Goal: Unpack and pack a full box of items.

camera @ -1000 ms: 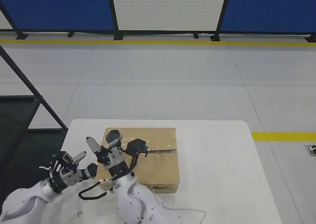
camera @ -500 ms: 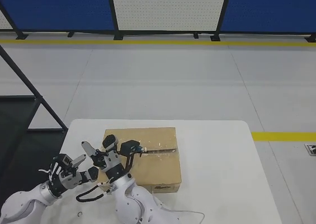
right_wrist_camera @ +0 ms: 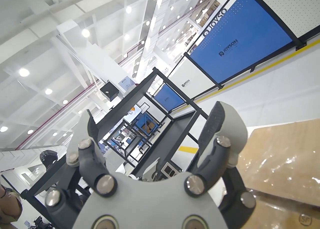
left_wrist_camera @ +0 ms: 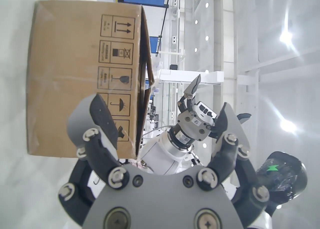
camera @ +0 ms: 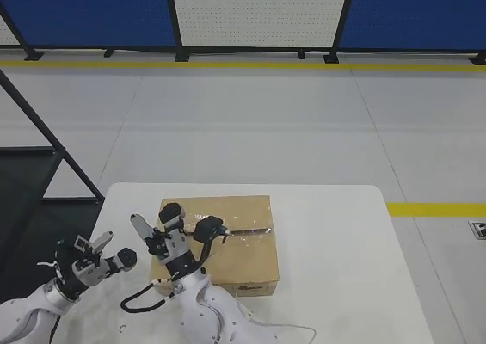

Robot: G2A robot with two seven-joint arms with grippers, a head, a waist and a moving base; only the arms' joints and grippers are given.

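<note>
Box sits closed, contents hidden; left tool and right tool both spread, empty.

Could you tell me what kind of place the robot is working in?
Probably an industrial hall or robot test area: pale floor marked with yellow lines, blue and white partition panels, and a high ceiling with rows of lamps.

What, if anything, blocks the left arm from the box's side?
Probably nothing, so yes: the left arm has its jaws open, facing that side of the box, with bare table between. The right arm hovers above the box top, off that path.
</note>
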